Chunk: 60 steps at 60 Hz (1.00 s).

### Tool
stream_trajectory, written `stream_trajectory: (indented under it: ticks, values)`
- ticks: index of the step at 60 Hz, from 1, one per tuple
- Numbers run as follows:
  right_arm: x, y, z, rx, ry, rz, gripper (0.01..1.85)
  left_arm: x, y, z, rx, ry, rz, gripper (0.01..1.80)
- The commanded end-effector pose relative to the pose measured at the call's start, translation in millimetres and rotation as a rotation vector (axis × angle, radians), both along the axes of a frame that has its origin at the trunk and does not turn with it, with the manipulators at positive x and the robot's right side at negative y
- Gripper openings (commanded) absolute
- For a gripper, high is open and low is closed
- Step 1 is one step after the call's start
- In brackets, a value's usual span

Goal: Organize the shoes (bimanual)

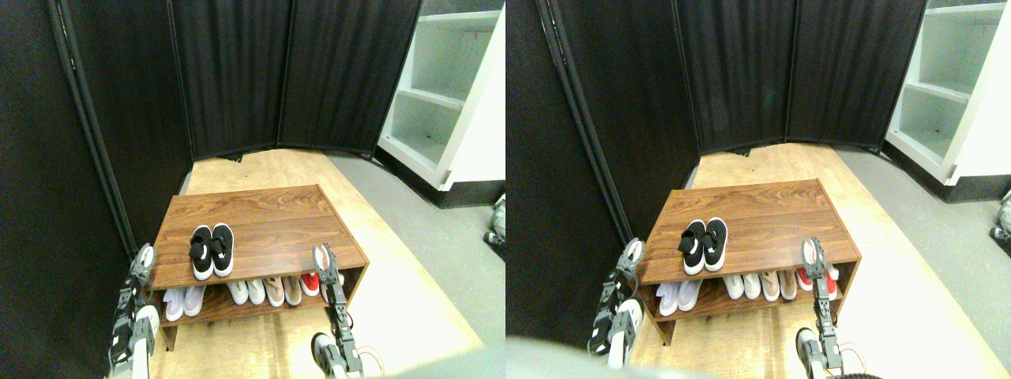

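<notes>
Sitting paired on rack (268,207): shoes (212,250) | between raised hands, untouched | left hand (143,259), right hand (325,259) open

Your left manipulator (130,316) rises near-upright along the left edge, its gripper (143,258) topmost and holding nothing. Your right manipulator (338,316) stands taller at centre-right, leaning slightly left, with its gripper (324,258) raised and empty.
</notes>
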<state>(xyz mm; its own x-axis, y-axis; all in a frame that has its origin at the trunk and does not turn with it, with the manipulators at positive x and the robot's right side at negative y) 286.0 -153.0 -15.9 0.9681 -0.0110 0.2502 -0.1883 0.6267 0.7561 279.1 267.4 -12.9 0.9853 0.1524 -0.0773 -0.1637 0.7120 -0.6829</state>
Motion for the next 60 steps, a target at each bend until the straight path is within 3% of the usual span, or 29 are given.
stream_trajectory:
  ticks: [1, 11, 17, 25, 39, 60]
  values:
    - [1.2, 1.7, 9.0, 0.014, -0.041, 0.006, 0.16, -13.3, -2.9, 11.8, 0.010, -0.064, -0.026, 0.01]
    - [2.7, 3.2, 7.7, 0.028, -0.023, 0.000, 0.16, -46.2, -4.9, 3.4, -0.055, -0.077, 0.012, 0.01]
    - [3.8, 5.3, 6.2, 0.020, -0.023, 0.007, 0.18, -68.0, -15.1, -1.7, -0.170, -0.072, 0.054, 0.01]
    - [5.5, 8.0, 4.8, 0.022, -0.022, 0.016, 0.19, -83.8, -28.8, -4.7, -0.191, -0.072, 0.052, 0.01]
    - [7.2, 11.6, 4.4, 0.018, -0.027, 0.019, 0.17, -98.5, -51.3, -3.5, -0.268, -0.037, 0.051, 0.01]
    - [6.2, 10.8, 3.9, 0.016, -0.017, 0.009, 0.19, -95.0, -56.1, -5.5, -0.305, -0.023, 0.052, 0.01]
